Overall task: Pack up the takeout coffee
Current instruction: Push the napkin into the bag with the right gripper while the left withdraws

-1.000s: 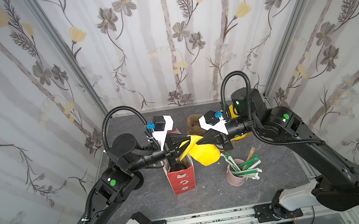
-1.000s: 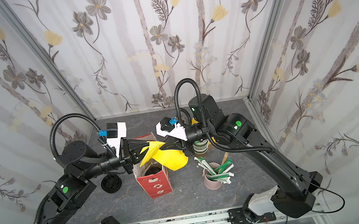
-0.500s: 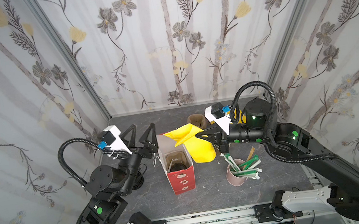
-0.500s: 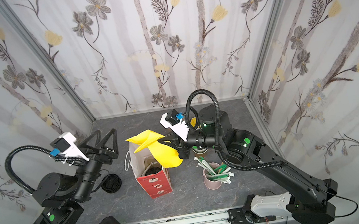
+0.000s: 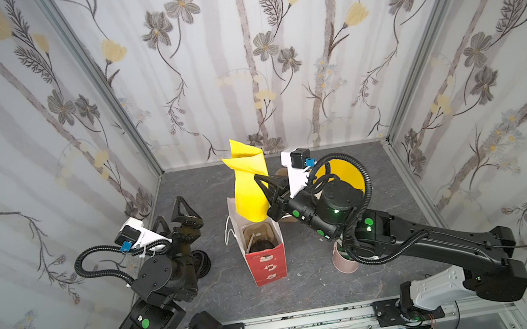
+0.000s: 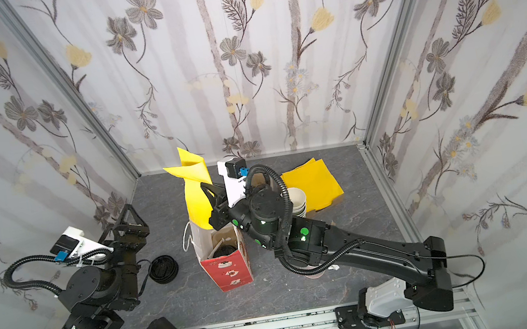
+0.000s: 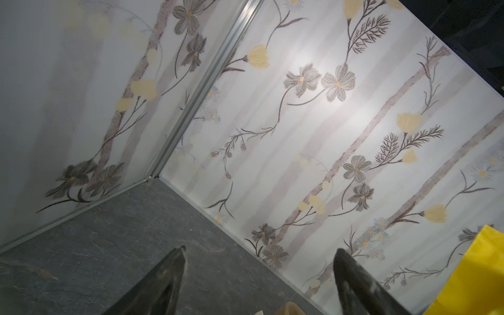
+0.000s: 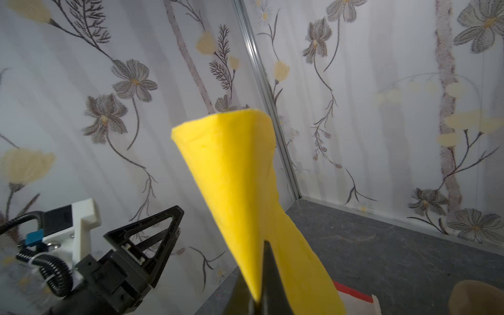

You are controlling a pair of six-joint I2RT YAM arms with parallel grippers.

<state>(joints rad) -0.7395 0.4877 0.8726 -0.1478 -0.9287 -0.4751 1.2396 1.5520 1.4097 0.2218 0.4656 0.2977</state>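
Top view: grey table in a flower-papered booth, 2 robot arms.

Near the table's left edge, the L gripper is raised and aimed toward the back-left corner. Its jaws are spread wide w/ nothing btwn them. A stack of black lids lies on the table just beside that arm.

At mid-table a red-and-white paper bag stands upright w/ its mouth open. The takeout coffee sits inside at the bottom, and only its black lid shows.

Above the bag's far rim, the R gripper is clenched on a yellow napkin. The napkin is held upright, top flaring, low end hanging at the bag mouth. Can't tell if that end is inside yet.

Toward the back-right corner are a stack of lidless cups and spare yellow napkins. A pink cup is mostly hidden under the R arm.

Step in hand, probably: put the napkin in w/ the coffee. To do it well:
- Centre the napkin's low end over the opening, then go straight down beside the lid.
- Don't drag it across the rim. The bag looks light and may tip or fold.
- Let go only once most of the napkin is below the rim, else it likely flops out.
- The L gripper is free and could steady the bag's near side.
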